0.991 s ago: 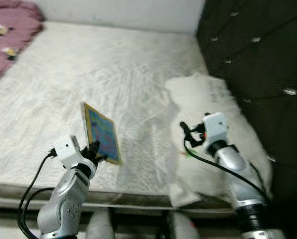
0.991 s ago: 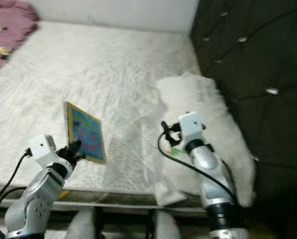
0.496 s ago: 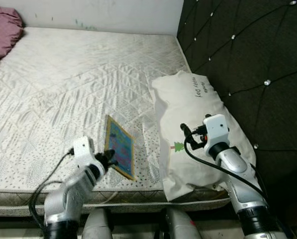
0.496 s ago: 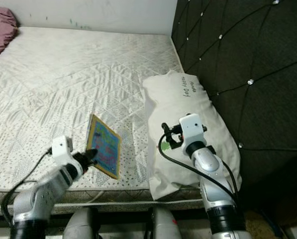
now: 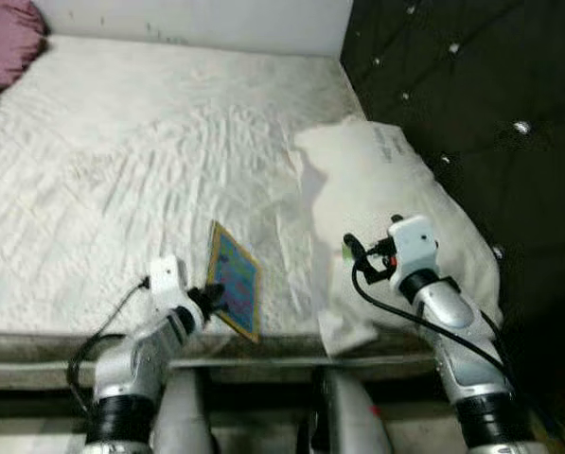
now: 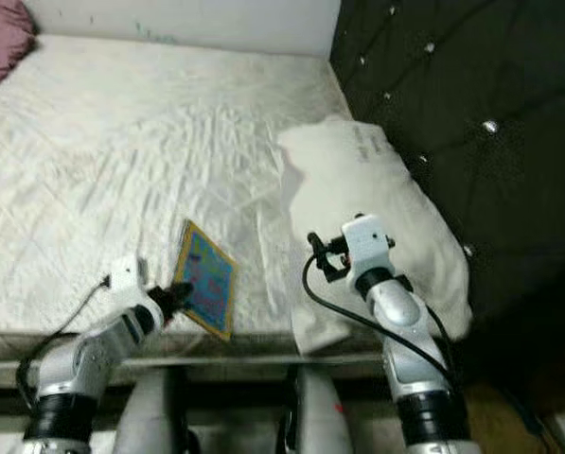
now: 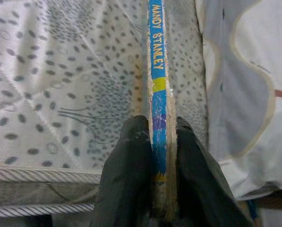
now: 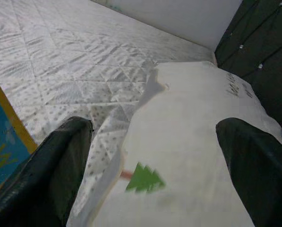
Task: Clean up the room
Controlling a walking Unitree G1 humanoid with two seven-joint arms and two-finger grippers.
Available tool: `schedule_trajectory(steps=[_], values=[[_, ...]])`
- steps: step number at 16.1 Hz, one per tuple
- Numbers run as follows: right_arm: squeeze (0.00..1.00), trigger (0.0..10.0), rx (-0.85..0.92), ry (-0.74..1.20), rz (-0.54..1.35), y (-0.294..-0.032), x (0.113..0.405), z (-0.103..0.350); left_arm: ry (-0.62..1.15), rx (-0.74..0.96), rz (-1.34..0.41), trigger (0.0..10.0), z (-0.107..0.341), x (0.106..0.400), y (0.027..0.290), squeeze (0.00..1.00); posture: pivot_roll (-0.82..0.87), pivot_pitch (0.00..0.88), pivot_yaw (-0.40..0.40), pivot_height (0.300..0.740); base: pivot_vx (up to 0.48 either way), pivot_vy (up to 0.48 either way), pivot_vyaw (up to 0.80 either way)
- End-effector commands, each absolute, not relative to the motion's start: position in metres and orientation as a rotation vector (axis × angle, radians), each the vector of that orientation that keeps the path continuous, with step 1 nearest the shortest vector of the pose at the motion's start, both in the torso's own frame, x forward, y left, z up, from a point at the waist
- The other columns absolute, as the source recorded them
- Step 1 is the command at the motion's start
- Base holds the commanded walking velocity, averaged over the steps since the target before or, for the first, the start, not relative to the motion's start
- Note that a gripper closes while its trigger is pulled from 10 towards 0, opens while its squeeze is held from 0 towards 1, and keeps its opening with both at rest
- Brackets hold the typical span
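A thin book [image 7: 158, 94] is pinched tight by the left gripper [image 7: 156, 189] above the bed [image 5: 121, 170] edge. "MANDY STANLEY" is read on its spine. The right gripper [image 8: 155, 156] is spread wide over the pillow [image 5: 386, 199].

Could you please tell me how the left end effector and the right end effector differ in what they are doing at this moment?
The left end effector is shut on the book, pinching its spine and holding it on edge over the mattress; the right end effector is open and holds nothing. The left one is at the mattress's near edge, the right one above the white pillow. Both have black fingers.
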State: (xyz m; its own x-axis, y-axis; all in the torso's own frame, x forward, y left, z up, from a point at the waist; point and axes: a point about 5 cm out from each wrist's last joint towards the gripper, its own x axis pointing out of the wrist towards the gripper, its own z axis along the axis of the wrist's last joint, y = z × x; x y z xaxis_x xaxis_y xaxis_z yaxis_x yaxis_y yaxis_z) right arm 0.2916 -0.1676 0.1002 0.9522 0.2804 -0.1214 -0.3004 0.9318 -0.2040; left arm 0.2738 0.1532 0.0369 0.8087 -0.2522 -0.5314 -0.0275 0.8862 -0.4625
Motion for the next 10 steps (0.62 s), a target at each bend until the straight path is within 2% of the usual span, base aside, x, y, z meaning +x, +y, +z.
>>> schedule_trajectory(steps=[1,10], values=[[0.00,10.0,-0.234,0.088,0.288,-0.173,0.291,0.104,0.549,-0.459,-0.148,10.0,0.048,0.284,0.152,0.00,-0.09,0.000,-0.070,0.582,0.000,0.000,0.00],[0.00,10.0,-0.261,0.092,0.279,-0.183,0.282,0.108,0.409,-0.509,-0.149,10.0,0.062,0.319,0.162,0.00,-0.15,0.009,-0.088,0.582,0.000,0.000,0.00]])
